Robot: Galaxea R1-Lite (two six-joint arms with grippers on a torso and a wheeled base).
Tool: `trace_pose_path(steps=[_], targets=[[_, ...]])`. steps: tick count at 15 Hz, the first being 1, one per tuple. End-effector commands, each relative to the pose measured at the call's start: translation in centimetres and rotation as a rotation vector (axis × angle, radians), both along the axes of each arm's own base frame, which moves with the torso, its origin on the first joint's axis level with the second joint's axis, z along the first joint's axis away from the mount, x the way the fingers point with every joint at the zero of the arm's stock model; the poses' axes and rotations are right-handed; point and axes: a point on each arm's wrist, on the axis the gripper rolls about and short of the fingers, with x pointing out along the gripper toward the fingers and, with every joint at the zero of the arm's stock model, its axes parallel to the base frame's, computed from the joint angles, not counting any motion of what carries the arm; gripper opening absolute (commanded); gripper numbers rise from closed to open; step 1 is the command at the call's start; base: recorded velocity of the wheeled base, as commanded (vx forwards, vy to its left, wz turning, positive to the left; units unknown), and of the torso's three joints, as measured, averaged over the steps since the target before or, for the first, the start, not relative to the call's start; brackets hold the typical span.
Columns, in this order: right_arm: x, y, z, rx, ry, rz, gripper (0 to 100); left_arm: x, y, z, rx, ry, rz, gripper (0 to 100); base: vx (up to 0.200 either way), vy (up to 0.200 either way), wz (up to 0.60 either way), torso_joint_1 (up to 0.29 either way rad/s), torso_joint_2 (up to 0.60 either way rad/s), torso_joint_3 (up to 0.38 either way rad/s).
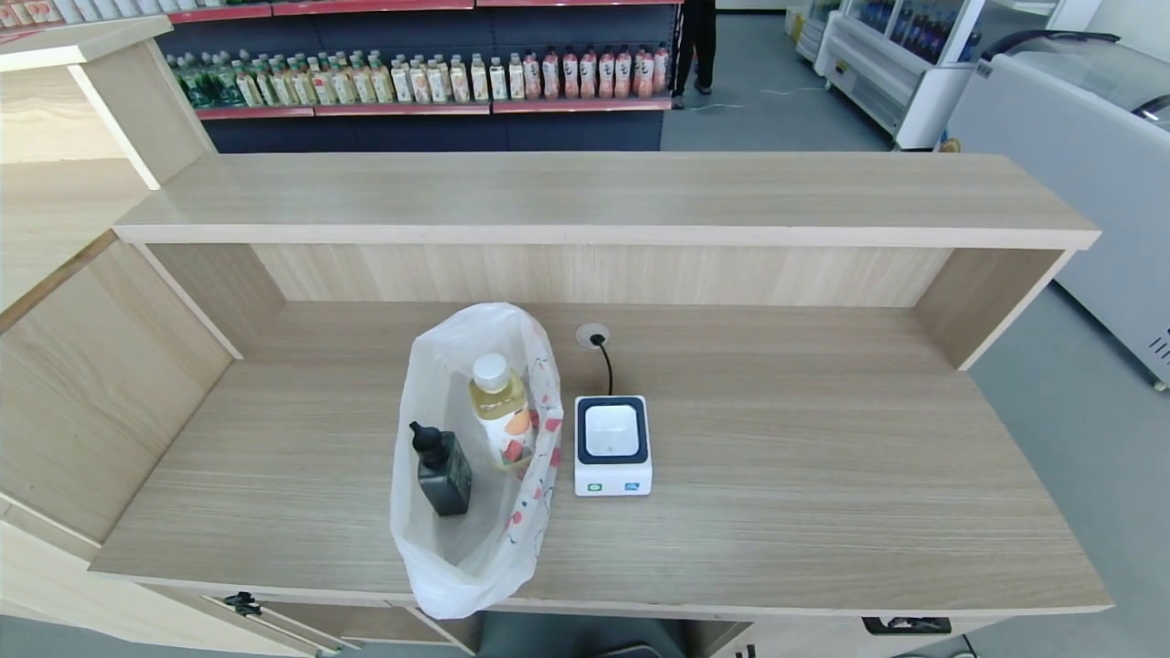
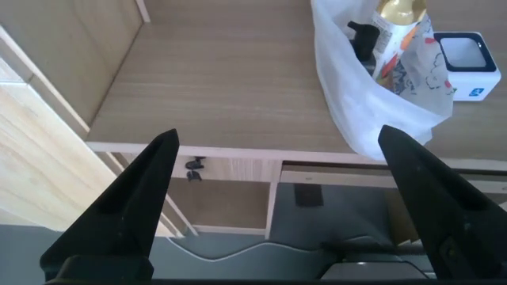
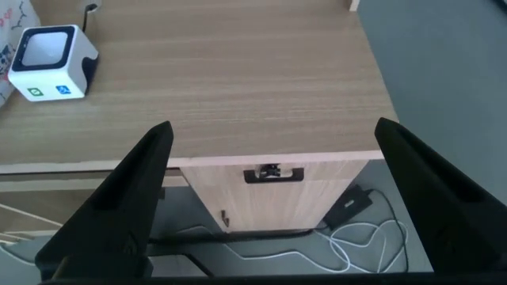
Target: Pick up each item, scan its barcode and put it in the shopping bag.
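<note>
L gripper (image 2: pixel 279 136): held off the near-left edge of the surface, outside it. Black fingers (image 2: pixel 127 206) spread wide, nothing btwn them. Well apart from the bag.
Surface: light wood-grain surface (image 1: pixel 823 457) w/ a raised back ledge (image 1: pixel 603 196) & side walls.
Bag: translucent white plastic shopping bag (image 1: pixel 416 521), red-pink print on its right side. Stands on the surface left of centre, mouth open upward. Its near side bulges over the surface's front edge.
Item 1: dark grey plastic bottle w/ black spout cap (image 1: pixel 445 475), upright inside the bag, on the bag's left side, nearer the front.
Item 2: clear drink bottle of yellow liquid w/ white screw cap (image 1: pixel 501 407), inside the bag, just right of & behind the dark bottle, against the printed side. Colourful label round its lower half.
Scanner: white square barcode scanner w/ dark blue frame round its window (image 1: pixel 612 445), on the surface just right of the bag. Can't tell if bag & scanner touch. Two small stickers on its front face.
Cable: thin black cable (image 1: pixel 607 366) runs from the scanner's back to a round grey grommet (image 1: pixel 592 334) in the surface.
R gripper (image 3: pixel 273 125): held off the near-right edge of the surface, near a black drawer handle (image 3: pixel 273 172). Fingers wide apart, holding nothing. Scanner lies well off to its left.
</note>
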Motion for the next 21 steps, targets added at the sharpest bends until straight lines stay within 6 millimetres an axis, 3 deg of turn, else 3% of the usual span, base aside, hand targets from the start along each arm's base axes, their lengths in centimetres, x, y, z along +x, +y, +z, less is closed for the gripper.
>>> trace_pose_path(steps=[1, 2, 3, 21], targets=[[0.01, 0.0, 0.01, 0.0, 0.002, -0.001, 100, 0.0, 0.0, -0.01, 0.002, 0.0, 0.0, 100, 0.2, 0.0, 0.0, 0.002, 0.0, 0.002], [0.01, 0.0, 0.01, 0.0, 0.002, -0.001, 100, 0.02, 0.0, 0.0, 0.001, 0.003, -0.002, 100, 0.2, 0.0, 0.0, -0.002, 0.0, 0.002], [0.01, 0.01, 0.01, -0.003, 0.002, -0.003, 0, 0.01, 0.0, -0.01, 0.001, 0.002, -0.002, 100, 0.2, 0.0, 0.0, 0.002, 0.0, 0.002], [0.03, 0.01, 0.01, 0.011, 0.002, -0.003, 0, 0.0, 0.0, -0.01, -0.002, 0.0, 0.001, 100, 0.0, 0.0, 0.0, 0.0, 0.0, 0.0]])
